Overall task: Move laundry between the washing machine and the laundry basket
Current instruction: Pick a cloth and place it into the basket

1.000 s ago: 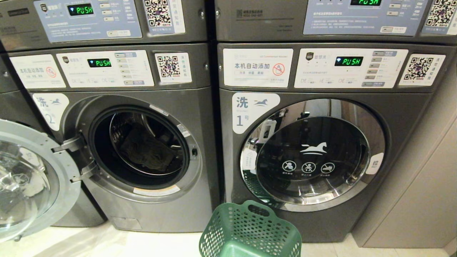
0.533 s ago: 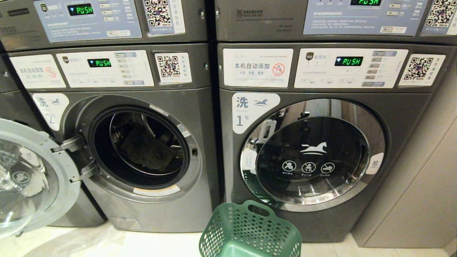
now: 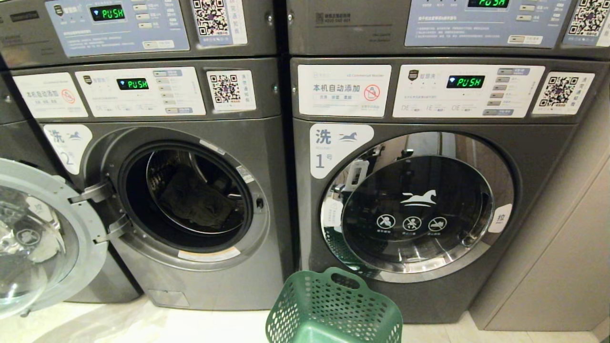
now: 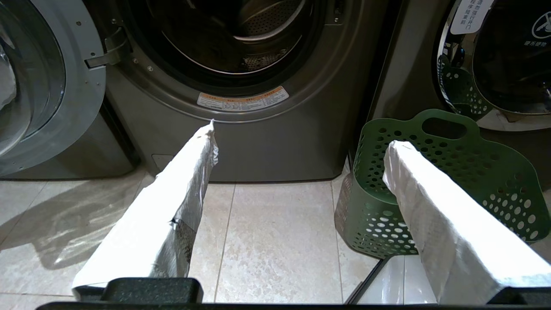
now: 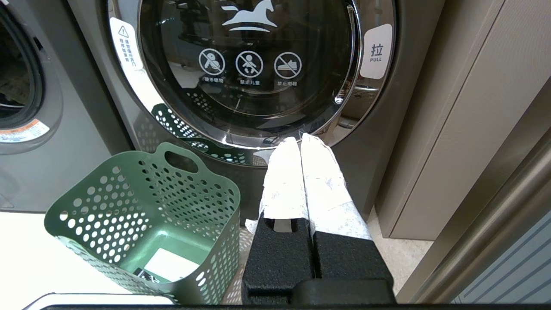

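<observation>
Against the earlier head pictures almost nothing differs: the open door (image 3: 35, 238) of the left washing machine (image 3: 190, 200) hangs a touch differently and the reflections in its glass have shifted; the dark laundry (image 3: 198, 200) lies in the same heap inside the drum, and the green laundry basket (image 3: 333, 309) stands where it stood, on the floor before the right washing machine (image 3: 429, 205), whose door is closed.

The head view shows neither arm; only the wrist views do. In the left wrist view the left tool (image 4: 299, 135) has its white-wrapped fingers (image 4: 189, 185) spread wide and grasps nothing; it is low before the open machine, with the basket behind one finger (the drum's lower rim and its orange label show, the laundry does not). In the right wrist view the right tool (image 5: 297, 138) is clenched, fingers pressed together on nothing, pointing at the closed door's lower rim; this view alone looks into the basket (image 5: 146, 215), where a pale card with dark print lies on the bottom.
</observation>
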Tool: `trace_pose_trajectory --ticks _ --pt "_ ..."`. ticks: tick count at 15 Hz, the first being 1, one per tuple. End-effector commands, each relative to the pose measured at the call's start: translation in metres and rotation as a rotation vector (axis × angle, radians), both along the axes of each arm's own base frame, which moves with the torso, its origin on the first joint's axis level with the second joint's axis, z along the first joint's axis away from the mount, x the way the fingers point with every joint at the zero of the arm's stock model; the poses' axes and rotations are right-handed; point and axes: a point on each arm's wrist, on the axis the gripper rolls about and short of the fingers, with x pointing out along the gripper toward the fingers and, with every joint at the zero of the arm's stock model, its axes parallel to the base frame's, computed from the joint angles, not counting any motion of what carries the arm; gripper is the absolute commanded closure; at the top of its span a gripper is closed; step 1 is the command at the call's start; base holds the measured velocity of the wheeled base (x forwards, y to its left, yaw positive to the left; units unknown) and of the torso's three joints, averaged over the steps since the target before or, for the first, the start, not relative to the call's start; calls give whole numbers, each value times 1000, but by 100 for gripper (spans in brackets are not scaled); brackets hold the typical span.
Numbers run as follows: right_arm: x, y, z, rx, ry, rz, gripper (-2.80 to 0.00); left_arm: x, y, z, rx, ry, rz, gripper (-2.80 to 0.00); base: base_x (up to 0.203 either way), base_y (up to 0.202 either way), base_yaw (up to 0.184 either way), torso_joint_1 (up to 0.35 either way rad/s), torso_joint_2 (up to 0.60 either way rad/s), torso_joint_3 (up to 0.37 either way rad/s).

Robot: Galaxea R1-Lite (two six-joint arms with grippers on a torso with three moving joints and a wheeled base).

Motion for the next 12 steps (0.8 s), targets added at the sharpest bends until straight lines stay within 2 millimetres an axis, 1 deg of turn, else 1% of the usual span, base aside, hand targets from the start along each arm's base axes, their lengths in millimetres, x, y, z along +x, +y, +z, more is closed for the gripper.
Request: trace_pose_trajectory --ticks 1,12 --pt "0 0 0 0 -1 0 0 0 0 0 -2 -3 -4 -280 0 0 0 0 0 0" --pt "0 0 0 0 -1 0 0 0 0 0 -6 -1 0 -280 0 0 0 0 0 0"
